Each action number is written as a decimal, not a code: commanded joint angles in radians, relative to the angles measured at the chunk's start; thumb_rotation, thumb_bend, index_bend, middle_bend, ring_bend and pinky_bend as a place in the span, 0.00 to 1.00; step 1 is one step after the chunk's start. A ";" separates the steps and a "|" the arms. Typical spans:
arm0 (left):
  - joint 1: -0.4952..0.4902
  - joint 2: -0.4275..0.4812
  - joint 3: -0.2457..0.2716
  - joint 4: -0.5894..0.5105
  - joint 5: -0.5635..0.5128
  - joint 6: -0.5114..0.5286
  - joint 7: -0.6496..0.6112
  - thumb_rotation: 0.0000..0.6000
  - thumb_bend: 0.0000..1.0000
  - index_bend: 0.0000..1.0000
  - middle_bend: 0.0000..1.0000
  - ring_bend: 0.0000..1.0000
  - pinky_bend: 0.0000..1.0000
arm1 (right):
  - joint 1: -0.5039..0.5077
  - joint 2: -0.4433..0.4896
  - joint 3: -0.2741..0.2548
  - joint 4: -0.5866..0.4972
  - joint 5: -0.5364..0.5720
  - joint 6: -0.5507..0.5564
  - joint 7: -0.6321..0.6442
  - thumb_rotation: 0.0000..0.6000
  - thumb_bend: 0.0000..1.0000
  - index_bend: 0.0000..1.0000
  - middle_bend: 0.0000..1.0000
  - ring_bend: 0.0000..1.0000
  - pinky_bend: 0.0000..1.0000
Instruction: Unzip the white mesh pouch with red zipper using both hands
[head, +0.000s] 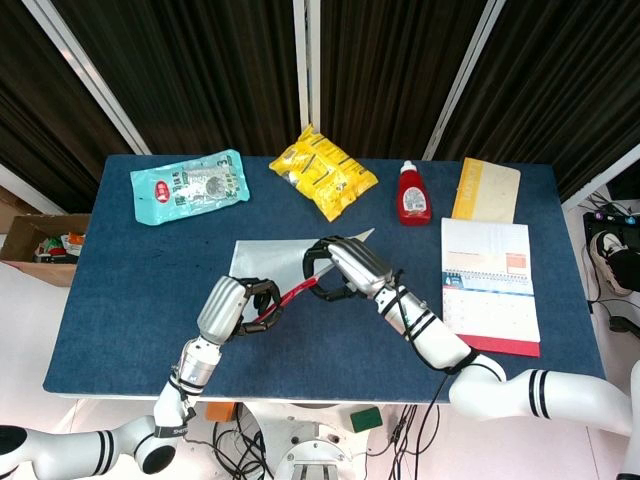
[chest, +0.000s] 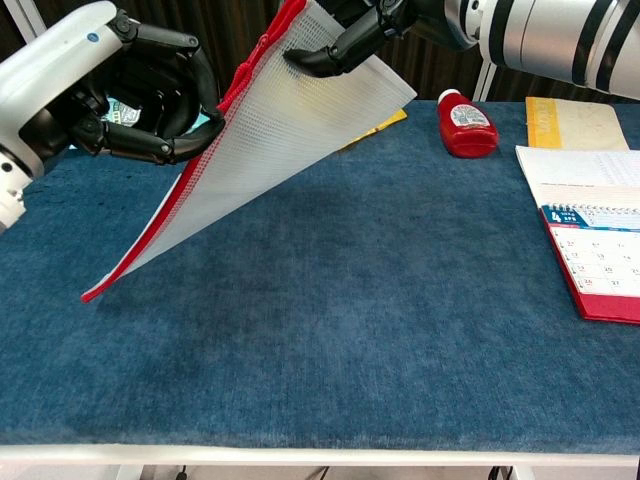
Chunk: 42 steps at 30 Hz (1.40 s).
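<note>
My left hand sits nearest the front edge of the table, left of the middle, its fingers curled in beside the red zipper of the white mesh pouch. I cannot tell whether they actually pinch the zipper's edge or only rest against it. In the head view that hand lies just left of the red strip.

The pouch stands tilted, one low corner hanging above the table near my left hand, the rest lifted in a slope toward the middle. My right hand holds the raised upper end, dark fingertips pressed onto the mesh near the top of the zipper. From above, my right hand is closed over the pouch at the table's centre.

To the right, a calendar pad lies flat, running from the front edge toward the back along the right side.

Along the far edge, from left to right, lie a teal packet, a yellow snack bag, a red bottle and a tan envelope. What any of these hold I cannot see.
</note>
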 joint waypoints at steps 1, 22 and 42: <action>0.006 0.000 0.007 0.011 0.003 0.001 0.006 1.00 0.46 0.59 0.77 0.71 0.85 | -0.006 0.006 0.003 -0.003 -0.006 0.005 0.011 1.00 0.53 0.82 0.57 0.33 0.33; 0.101 0.023 0.073 0.216 -0.077 -0.036 0.063 1.00 0.46 0.59 0.77 0.71 0.85 | -0.075 0.086 -0.004 -0.010 -0.110 0.038 0.166 1.00 0.53 0.83 0.57 0.33 0.33; 0.154 0.056 0.064 0.335 -0.177 -0.122 0.095 1.00 0.46 0.60 0.77 0.71 0.85 | -0.107 0.102 -0.026 0.022 -0.162 0.060 0.258 1.00 0.53 0.83 0.57 0.34 0.33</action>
